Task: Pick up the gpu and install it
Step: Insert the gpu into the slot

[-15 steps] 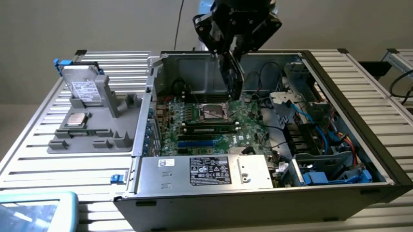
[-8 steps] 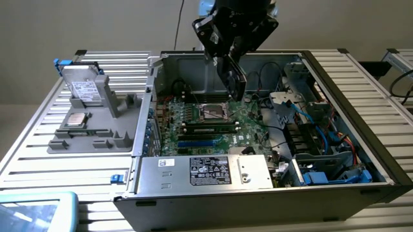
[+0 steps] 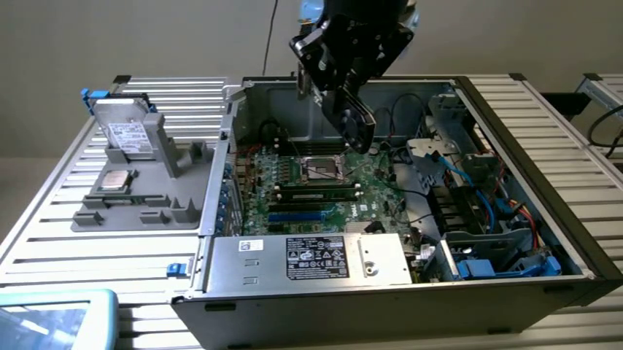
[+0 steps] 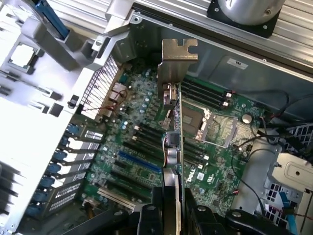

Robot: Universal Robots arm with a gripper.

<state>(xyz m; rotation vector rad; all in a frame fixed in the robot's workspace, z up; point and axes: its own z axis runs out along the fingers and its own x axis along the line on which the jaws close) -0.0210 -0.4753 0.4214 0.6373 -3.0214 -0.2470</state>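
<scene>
Exterior view: the gripper (image 3: pixel 336 76) hangs above the open case (image 3: pixel 389 306), which lies on its side on the slatted table (image 3: pixel 58 240), filling the middle and reaching toward the near edge. The fingers are narrowed onto the gpu (image 3: pixel 352 120), clamping its upper edge between the ends. The card hangs in open air over the far half of the motherboard (image 3: pixel 292 171), inside the line of the case walls. Loose cables (image 3: pixel 404 117) sit just beside it on the exterior view's right.

The arm above the gripper is cut off by the upper frame. The card's lower end overlaps the board, so the gap beneath is hard to judge.

The card's long axis runs steeply down past the fingers, leaning toward the exterior view's right. In the wrist view the gpu (image 4: pixel 172 147) is edge-on between the fingers (image 4: pixel 151 218), its faces hidden. Its silver bracket (image 4: pixel 178 54) is at the far end, and the CPU socket (image 4: pixel 215 127) lies beside it.
</scene>
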